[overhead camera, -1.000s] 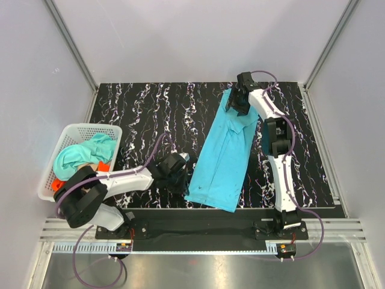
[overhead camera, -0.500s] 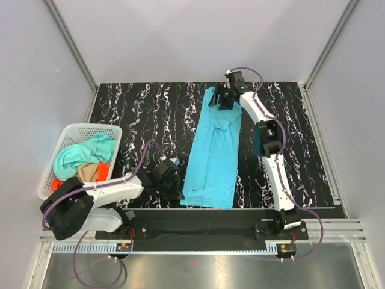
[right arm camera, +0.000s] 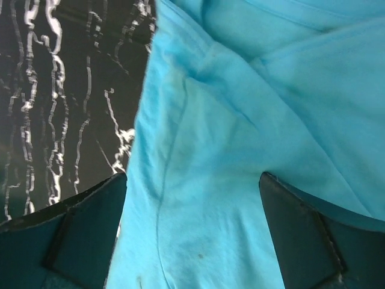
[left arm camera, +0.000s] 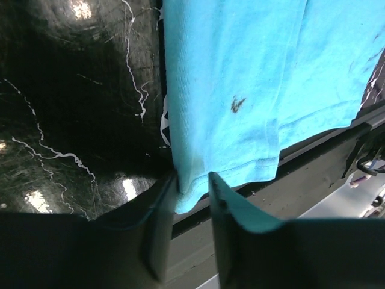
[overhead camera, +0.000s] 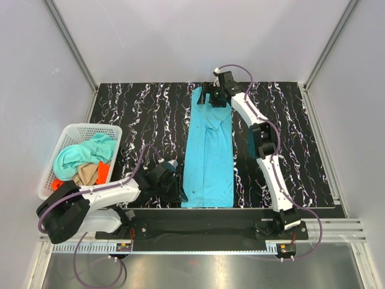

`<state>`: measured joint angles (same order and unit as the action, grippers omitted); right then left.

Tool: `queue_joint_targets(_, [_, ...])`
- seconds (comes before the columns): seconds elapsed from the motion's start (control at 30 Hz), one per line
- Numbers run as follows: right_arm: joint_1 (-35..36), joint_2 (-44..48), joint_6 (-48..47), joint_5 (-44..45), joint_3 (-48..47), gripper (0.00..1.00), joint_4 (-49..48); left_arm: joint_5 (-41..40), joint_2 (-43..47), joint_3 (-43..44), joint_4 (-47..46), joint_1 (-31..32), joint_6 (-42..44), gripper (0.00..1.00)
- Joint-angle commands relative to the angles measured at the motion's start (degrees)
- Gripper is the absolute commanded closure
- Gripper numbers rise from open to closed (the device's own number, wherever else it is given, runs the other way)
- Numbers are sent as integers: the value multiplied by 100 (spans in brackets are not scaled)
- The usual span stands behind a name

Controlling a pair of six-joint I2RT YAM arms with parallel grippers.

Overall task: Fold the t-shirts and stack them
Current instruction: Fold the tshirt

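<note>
The basket at left holds other shirts. The left gripper, jaws narrowly parted, has the near left corner of the cyan shirt, a long strip mid-table, between them; pulling away may drag it. The right gripper, wide over the far end, may snag cloth.

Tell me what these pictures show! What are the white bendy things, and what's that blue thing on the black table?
Those are two robot arms bolted to the near edge of a black marbled table. One picture looks down from above. The other two come from small cameras on each wrist. A bright blue t-shirt lies on the table, folded into a long strip. The left pincer is slightly open around the shirt's near corner. The right pincer is wide open over the far end. Neither seems to grip it. A white basket on the left holds more shirts.
</note>
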<state>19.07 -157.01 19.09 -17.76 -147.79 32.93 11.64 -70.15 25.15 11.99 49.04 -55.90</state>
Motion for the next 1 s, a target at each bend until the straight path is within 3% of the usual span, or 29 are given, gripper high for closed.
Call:
queue_joint_targets(0.0, [-35,1091,-178,693,395,0,12,-179,167,87,523,27,97,61])
queue_joint_targets(0.1, [-35,2303,93,1432,1571,0,73,-416,492,201,761,27,289,51])
queue_joint_targets(0.17, [-35,3322,515,1469,2312,0,-171,-469,651,262,866,27,413,46])
queue_joint_targets(0.2, [-35,3674,682,1407,3134,0,-338,-530,782,280,919,18,544,45])
queue_joint_targets(0.33, [-192,5728,2102,269,5475,0,-2023,-514,906,351,1034,1,791,43])
queue_joint_targets(0.4, [-333,6224,2370,-470,6755,0,-3437,-217,915,272,806,-8,844,43])
queue_joint_targets(0.43, [-351,6487,2467,-787,6937,0,-3529,-110,924,167,727,-17,835,43])
queue_joint_targets(0.47, [-351,6542,2381,-730,6930,3,-2608,-13,933,114,569,-26,826,43])
queue_joint_targets(0.57, [-246,6761,1923,-239,6587,16,-1082,259,986,-36,375,-26,782,44])
queue_joint_targets(0.7, [52,7560,2150,597,7637,24,703,208,1091,-150,444,-34,782,44])
queue_joint_targets(0.9, [272,9063,3029,458,9968,55,900,251,924,-150,427,-52,800,44])
queue_joint_targets(0.97, [386,9503,3215,379,10460,56,943,312,846,-203,340,-43,800,45])
